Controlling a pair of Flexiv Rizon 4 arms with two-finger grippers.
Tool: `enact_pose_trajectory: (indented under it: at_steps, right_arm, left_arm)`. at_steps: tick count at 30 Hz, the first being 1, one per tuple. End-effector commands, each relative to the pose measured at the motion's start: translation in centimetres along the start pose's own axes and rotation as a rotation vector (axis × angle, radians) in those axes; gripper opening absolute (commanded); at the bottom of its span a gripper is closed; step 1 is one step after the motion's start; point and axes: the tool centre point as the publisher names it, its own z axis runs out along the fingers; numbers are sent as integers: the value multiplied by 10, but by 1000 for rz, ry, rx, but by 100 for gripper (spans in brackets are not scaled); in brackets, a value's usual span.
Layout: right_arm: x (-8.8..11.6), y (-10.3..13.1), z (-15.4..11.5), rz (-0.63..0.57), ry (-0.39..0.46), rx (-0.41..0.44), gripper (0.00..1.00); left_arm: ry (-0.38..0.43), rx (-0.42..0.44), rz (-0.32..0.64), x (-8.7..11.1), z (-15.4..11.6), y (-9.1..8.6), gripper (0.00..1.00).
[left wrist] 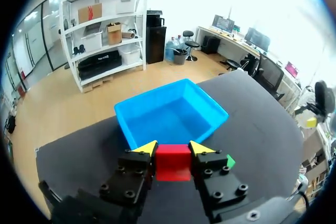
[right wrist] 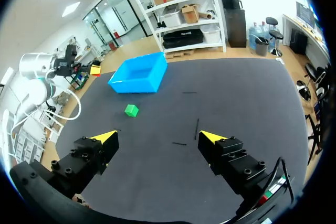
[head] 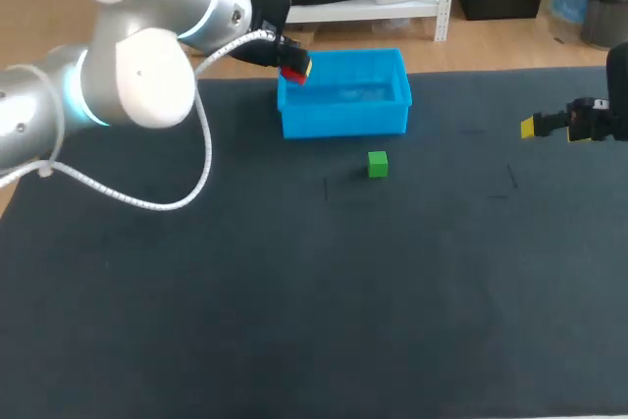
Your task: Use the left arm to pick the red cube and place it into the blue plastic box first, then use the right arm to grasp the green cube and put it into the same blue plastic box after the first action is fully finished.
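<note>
- The red cube [left wrist: 173, 162] sits clamped between the two yellow-tipped fingers of the left gripper [left wrist: 174, 149], which press on it from both sides. It is a plain, sharp-edged block with a matte face.
- From the head view, the cube shows only as a red sliver under a yellow tip, up at the left far corner of the blue plastic box [head: 343, 123]. I cannot tell from there whether it hangs over the inside or just over the rim.
- The left wrist view fills that in. The whole front face of the cube is visible, and the box lies just ahead of the fingers, open-topped, with smooth, slightly glossy walls and a flared rim.
- The green cube [head: 378, 164] rests on the mat in front of the box, near it but apart. In the left wrist view only a corner of it peeks out beside one finger.
- The right gripper [right wrist: 158, 136] hangs over the right side of the table [head: 294, 291], well apart from both cubes. Its fingers are spread wide with nothing between them, which only the right wrist view makes plain.
- The table wears a dark, felt-like mat with a few thin line marks.
</note>
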Motion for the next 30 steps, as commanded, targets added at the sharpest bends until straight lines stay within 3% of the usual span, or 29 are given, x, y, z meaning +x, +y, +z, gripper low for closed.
enact_pose_trajectory:
  at_steps: [1, 16, 30]
  right_arm:
    - [0, 0, 0, -1, 2, -1, 100]
    - [0, 0, 0, -1, 2, -1, 100]
    - [0, 0, 0, -1, 2, -1, 100]
  left_arm:
    - [48, -16, -18, -20, 45, 6, 0]
    - [192, -46, -117, -8, 74, 3, 0]
    - [261, -60, -169, 4, 83, 6, 0]
